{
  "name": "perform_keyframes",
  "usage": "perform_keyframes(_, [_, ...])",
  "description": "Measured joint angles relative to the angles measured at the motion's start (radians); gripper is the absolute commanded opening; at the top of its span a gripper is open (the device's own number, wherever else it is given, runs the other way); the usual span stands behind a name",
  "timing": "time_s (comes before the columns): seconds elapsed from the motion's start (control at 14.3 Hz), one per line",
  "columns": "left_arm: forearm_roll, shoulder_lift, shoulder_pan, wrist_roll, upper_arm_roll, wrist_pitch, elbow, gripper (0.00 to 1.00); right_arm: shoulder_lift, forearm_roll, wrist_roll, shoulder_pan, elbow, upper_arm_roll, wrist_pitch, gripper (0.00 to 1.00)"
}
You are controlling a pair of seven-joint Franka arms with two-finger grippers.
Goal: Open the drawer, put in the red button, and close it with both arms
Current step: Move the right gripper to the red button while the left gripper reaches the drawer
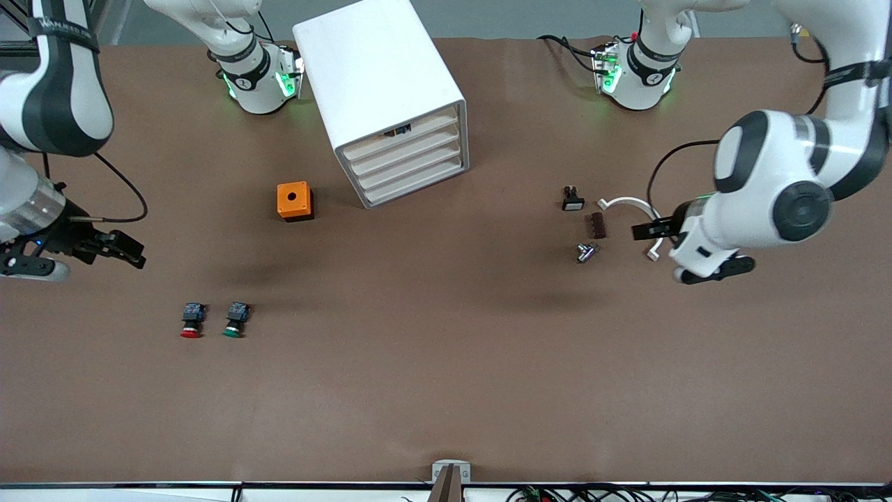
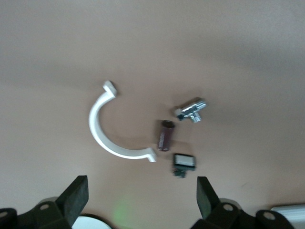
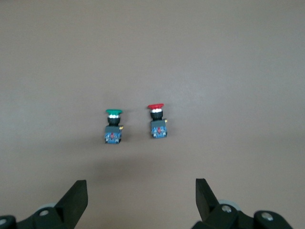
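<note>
- The red button [image 1: 192, 320] lies on its side on the table [image 1: 432, 362] toward the right arm's end, just beside a green button [image 1: 235, 319], the two apart.
- The right gripper [image 1: 129, 252] hangs in the air near the two buttons, its fingers [image 3: 76, 200] spread wide and holding nothing.
- The drawer [image 1: 408, 150], second from the top in the white cabinet [image 1: 380, 90], is shut; the cabinet stands well apart from both grippers.
- An orange box [image 1: 295, 201] sits beside the cabinet.
- The left gripper [image 1: 644, 231] hovers over a curved white clip [image 2: 112, 126], wide open and empty.
- Near it lie a brown block [image 1: 597, 225], a metal fitting [image 1: 587, 252] and a small black switch [image 1: 572, 199].
</note>
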Motion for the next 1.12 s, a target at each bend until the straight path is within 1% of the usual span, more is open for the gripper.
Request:
perform_keyframes(0.21, [0.000,0.098,-0.101,-0.237,-0.014,0.007,0.065,1.00,0.051,0.000,-0.026,-0.002,-0.034,0.000,0.089,1.00])
perform_keyframes(0.35, [-0.014,0.157,-0.154,-0.396,-0.016,-0.014,0.138,1.00,0.090,0.000,-0.070,-0.010,-0.039,0.000,0.131,1.00])
perform_keyframes(0.42, [-0.044,0.185,-0.176,-0.471,-0.016,-0.043,0.182,1.00,0.111,0.000,-0.091,-0.017,-0.041,0.000,0.151,1.00])
perform_keyframes(0.56, [-0.144,0.243,-0.211,-0.610,-0.016,-0.101,0.268,1.00,0.157,0.000,-0.118,-0.031,-0.043,0.000,0.189,1.00])
perform_keyframes(0.63, [-0.205,0.269,-0.219,-0.677,-0.016,-0.115,0.294,1.00,0.181,0.000,-0.123,-0.034,-0.043,0.000,0.203,1.00])
perform_keyframes(0.77, [-0.341,0.318,-0.221,-0.814,-0.015,-0.124,0.315,1.00,0.221,0.000,-0.127,-0.034,-0.043,0.001,0.224,1.00])
perform_keyframes(1.12, [-0.651,0.413,-0.223,-1.172,-0.018,-0.139,0.326,1.00,0.297,0.001,-0.128,-0.046,-0.043,0.001,0.305,1.00])
